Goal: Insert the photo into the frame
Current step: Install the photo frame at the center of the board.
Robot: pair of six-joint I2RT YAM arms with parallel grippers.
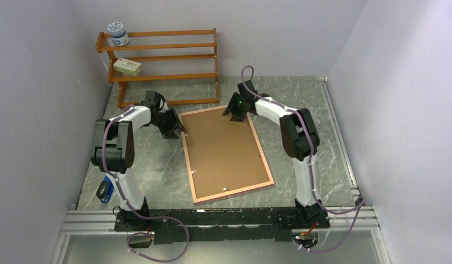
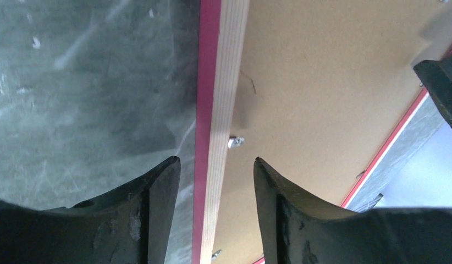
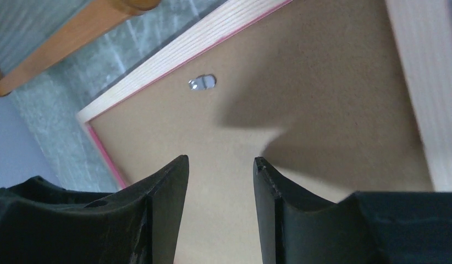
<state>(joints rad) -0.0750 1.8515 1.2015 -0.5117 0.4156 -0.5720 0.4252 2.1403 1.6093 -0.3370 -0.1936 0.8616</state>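
Note:
The frame [image 1: 235,192] lies face down on the table, with its coppery-pink rim around a brown hardboard backing [image 1: 224,151]. The photo is hidden. My left gripper [image 1: 178,130] is at the frame's far left edge. In the left wrist view it [image 2: 217,160] is open, its jaws standing either side of the pale wood and pink rim [image 2: 221,82] with a gap on both sides. My right gripper [image 1: 235,115] is over the far right corner. It [image 3: 220,159] is open above the backing [image 3: 301,82], holding nothing, near a metal clip [image 3: 202,82].
A wooden slatted rack [image 1: 163,58] stands at the back left, holding a jar [image 1: 118,33] and a white box [image 1: 127,67]. A blue object [image 1: 105,190] lies by the left arm's base. A metal rail [image 1: 339,137] runs along the table's right edge.

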